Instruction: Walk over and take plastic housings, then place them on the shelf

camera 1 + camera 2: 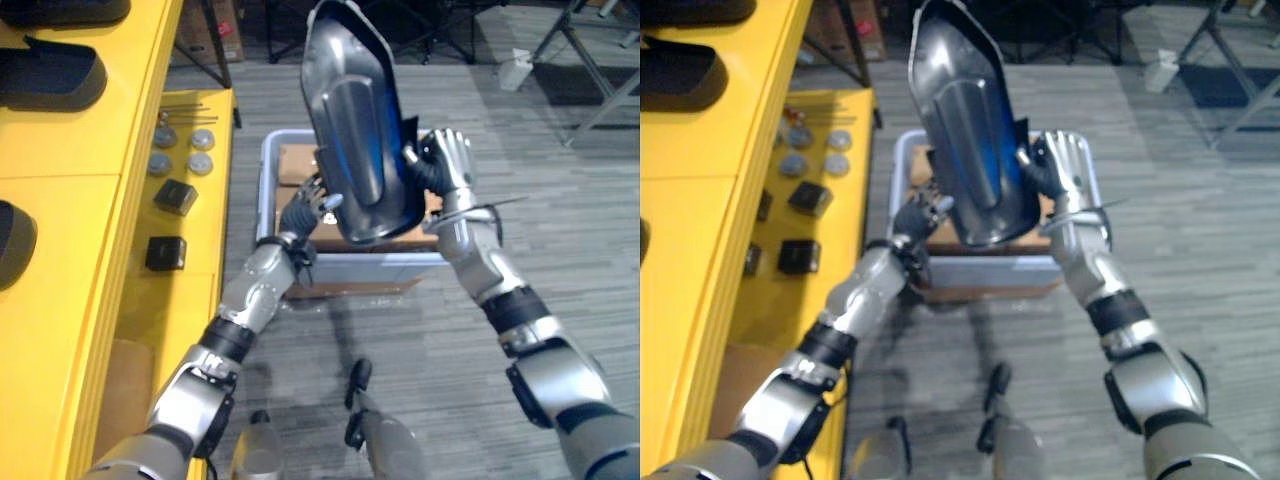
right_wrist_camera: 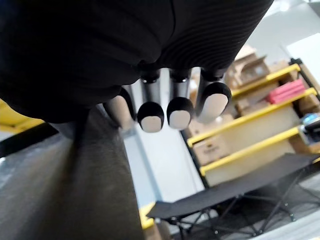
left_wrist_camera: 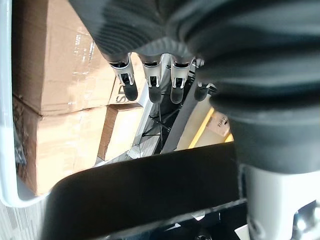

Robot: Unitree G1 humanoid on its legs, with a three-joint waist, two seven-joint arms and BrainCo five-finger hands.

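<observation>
Housing (image 1: 350,130) stands tall and tilted, pressed between 2 hands above the bin (image 1: 380,268). Left hand (image 1: 310,207) pushes at its lower left edge, fingers straight. Right hand (image 1: 450,160) braces the right side, fingers curled in. Cardboard boxes (image 1: 295,165) lie in the bin. Yellow shelf (image 1: 90,150) runs along the left.
</observation>
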